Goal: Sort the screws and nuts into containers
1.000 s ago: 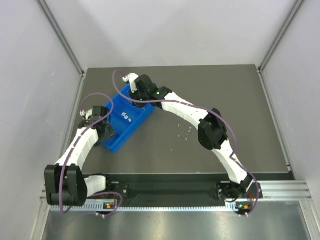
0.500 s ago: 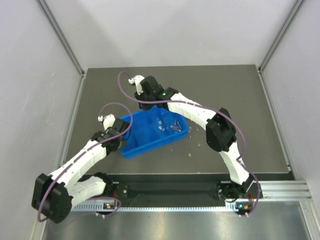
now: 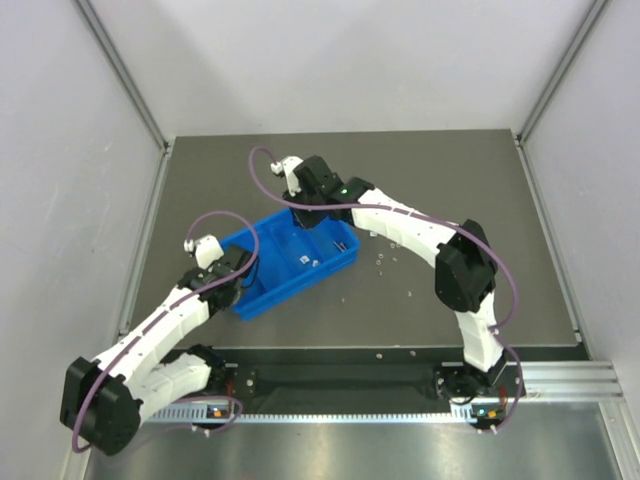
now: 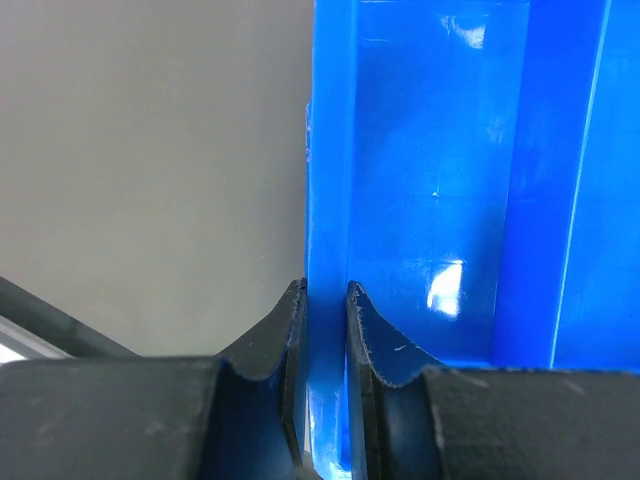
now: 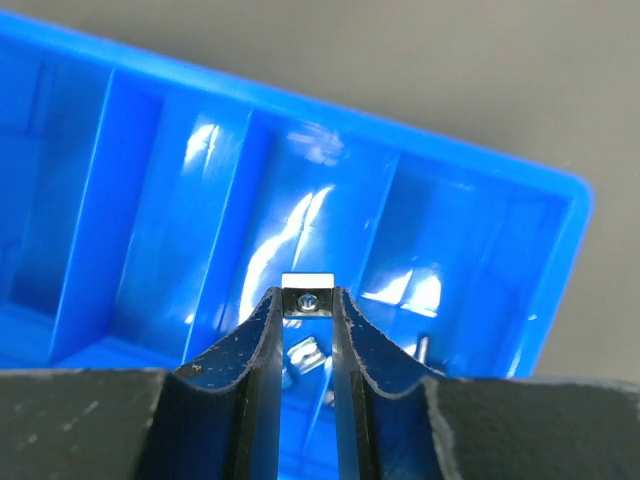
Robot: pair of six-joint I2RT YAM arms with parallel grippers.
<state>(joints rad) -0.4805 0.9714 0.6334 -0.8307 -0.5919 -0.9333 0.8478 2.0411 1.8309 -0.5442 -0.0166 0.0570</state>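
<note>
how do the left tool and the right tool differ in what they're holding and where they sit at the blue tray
Grip: the left tool is clamped on the blue tray's side wall; the right tool pinches a tiny nut.
Place: the left tool sits at the tray's near-left end; the right tool hangs over its inside, toward the far wall.
Shared: both are shut, dark-fingered, and at the same tray.

White/blk arms (image 3: 165, 322), purple cables (image 3: 229, 213).
</note>
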